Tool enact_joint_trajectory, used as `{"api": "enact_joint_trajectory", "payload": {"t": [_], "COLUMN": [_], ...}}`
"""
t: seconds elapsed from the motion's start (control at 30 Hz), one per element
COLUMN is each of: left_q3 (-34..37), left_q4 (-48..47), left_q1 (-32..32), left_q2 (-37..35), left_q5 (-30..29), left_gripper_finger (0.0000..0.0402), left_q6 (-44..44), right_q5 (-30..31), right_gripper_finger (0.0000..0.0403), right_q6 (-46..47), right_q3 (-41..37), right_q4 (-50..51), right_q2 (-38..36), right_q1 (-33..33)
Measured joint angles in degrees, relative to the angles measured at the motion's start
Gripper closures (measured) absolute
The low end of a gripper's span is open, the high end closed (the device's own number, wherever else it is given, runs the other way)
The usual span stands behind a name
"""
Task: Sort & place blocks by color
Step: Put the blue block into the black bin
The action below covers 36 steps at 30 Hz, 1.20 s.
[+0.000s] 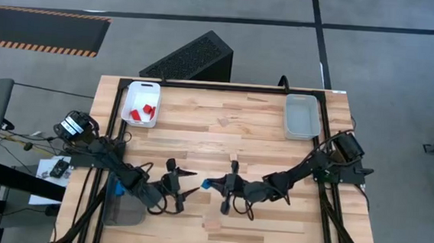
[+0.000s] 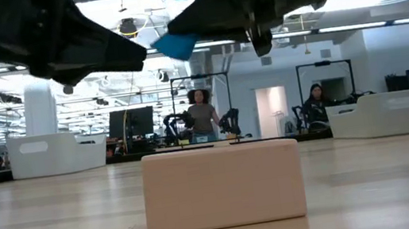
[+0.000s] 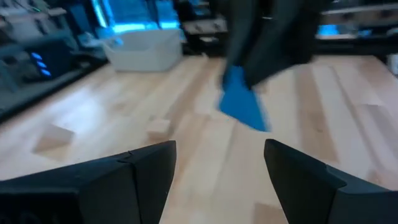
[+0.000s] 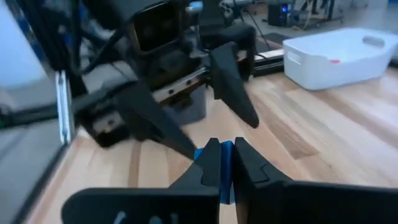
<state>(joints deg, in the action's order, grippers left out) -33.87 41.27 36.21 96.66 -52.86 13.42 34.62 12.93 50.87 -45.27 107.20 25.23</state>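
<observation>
A small blue block [image 1: 206, 184] is shut between the fingers of my right gripper [image 1: 214, 185], low over the table's near middle. It also shows in the left wrist view [image 3: 242, 104] and the low view [image 2: 176, 46]. My left gripper [image 1: 188, 182] is open just left of it, its fingers pointing at the block; the right wrist view shows it [image 4: 186, 118] spread wide. Red blocks [image 1: 143, 110] lie in the white tray [image 1: 131, 92] at the far left. Plain wood blocks [image 3: 53, 138] [image 3: 158, 126] rest flat on the table. My right gripper pinches the blue block [image 4: 225, 151] between its two fingers [image 4: 210, 163] at their free ends. The fingers come roughly level from the table's right, pointing left. The block is lifted clear of the table [image 2: 176, 46] and sticks out past the fingertips toward my left gripper.
A clear tray [image 1: 301, 116] stands at the far right and a grey tray [image 1: 123, 209] at the near left edge. A wood block [image 2: 222, 186] sits right in front of the low camera. People [image 2: 201, 115] are in the room beyond the table.
</observation>
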Motion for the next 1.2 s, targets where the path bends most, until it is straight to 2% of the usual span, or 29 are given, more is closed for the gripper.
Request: {"api": "enact_joint_trajectory", "payload": {"t": [0.27, 0.5, 0.73, 1.2], "left_q3": [-0.2, -4.2, -7.0, -7.0], "left_q4": [4.1, 0.9, -5.7, -5.8], "left_q1": [0.0, -0.9, -2.8, -5.7], "left_q2": [0.0, 0.0, 0.0, 0.0], "left_q5": [-2.6, -6.7, -5.2, -5.0], "left_gripper_finger": [0.0166, 0.0166, 0.0166, 0.0166], "left_q6": [-8.7, -16.2, -14.6, -12.8], "right_q5": [0.0, 0.0, 1.6, 2.9], "right_gripper_finger": [0.0379, 0.0378, 0.0379, 0.0376], "right_q6": [13.7, 17.6, 19.0, 22.5], "right_q3": [0.0, 0.0, 0.0, 0.0], "right_q4": [-2.2, -4.4, -4.6, -6.8], "right_q2": [0.0, 0.0, 0.0, 0.0], "right_q1": [-1.9, -2.9, -2.9, -4.1]}}
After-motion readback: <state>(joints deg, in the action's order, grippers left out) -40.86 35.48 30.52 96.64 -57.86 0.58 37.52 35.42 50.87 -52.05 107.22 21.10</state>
